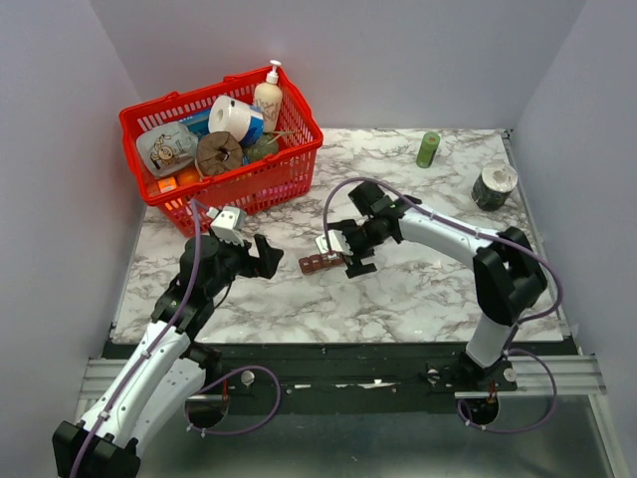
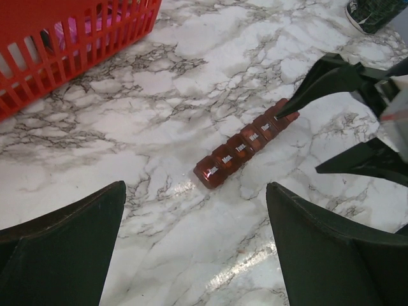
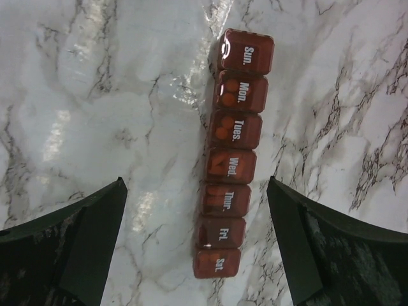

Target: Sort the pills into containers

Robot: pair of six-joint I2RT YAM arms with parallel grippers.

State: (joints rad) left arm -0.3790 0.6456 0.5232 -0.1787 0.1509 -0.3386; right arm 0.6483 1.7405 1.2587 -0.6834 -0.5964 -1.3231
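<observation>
The containers are a dark red-brown strip of day-labelled compartments [image 3: 233, 153] lying flat on the marble, lids shut. Orange pills show through the Mon., Tues. and Wed. lids. No loose pills are in view. My right gripper [image 3: 196, 185] is open and hovers over the strip, one finger on each side of its Thur.–Sat. end, not touching it. In the top view the right gripper [image 1: 350, 247] covers the strip's right part [image 1: 314, 264]. My left gripper [image 1: 271, 257] is open and empty just left of the strip. In the left wrist view the strip [image 2: 245, 143] lies ahead of the left gripper [image 2: 194, 191].
A red plastic basket [image 1: 299, 164] full of items stands at the back left. A green bottle [image 1: 428, 149] and a dark round tub [image 1: 494, 185] sit at the back right. The right gripper's fingers [image 2: 331, 76] show in the left wrist view.
</observation>
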